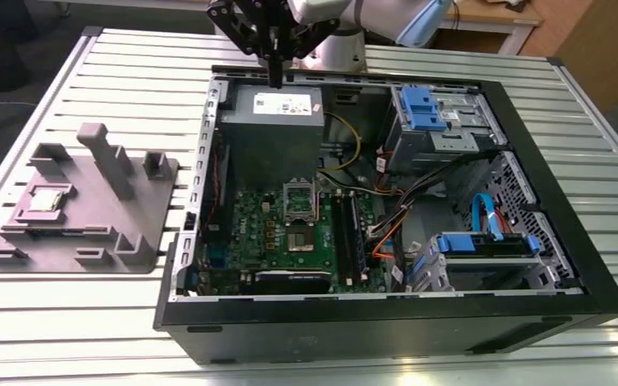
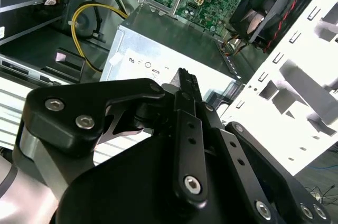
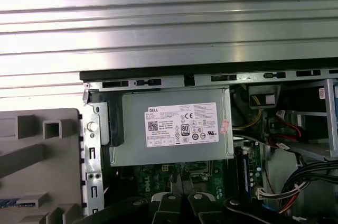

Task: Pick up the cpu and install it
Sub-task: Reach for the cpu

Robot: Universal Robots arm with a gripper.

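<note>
The cpu (image 1: 49,199), a small silvery square chip, lies flat in a recess of the grey fixture plate (image 1: 73,213) at the exterior view's left, outside the case. My gripper (image 1: 277,77) hangs high over the back edge of the open computer case, above the grey power supply (image 1: 271,112), far from the cpu. Its black fingers are shut with nothing between them. In the second wrist view the gripper (image 2: 187,80) points over the power supply (image 2: 169,49). The green motherboard (image 1: 287,237) carries the open socket (image 1: 302,235), whose metal frame (image 1: 298,197) stands upright.
The black case (image 1: 395,330) has tall walls all round. Drive cages with blue parts (image 1: 438,112) and loose cables (image 1: 395,217) fill the side at the exterior view's right. Upright posts (image 1: 105,157) rise from the fixture plate. Everything rests on a slatted metal table (image 1: 73,322).
</note>
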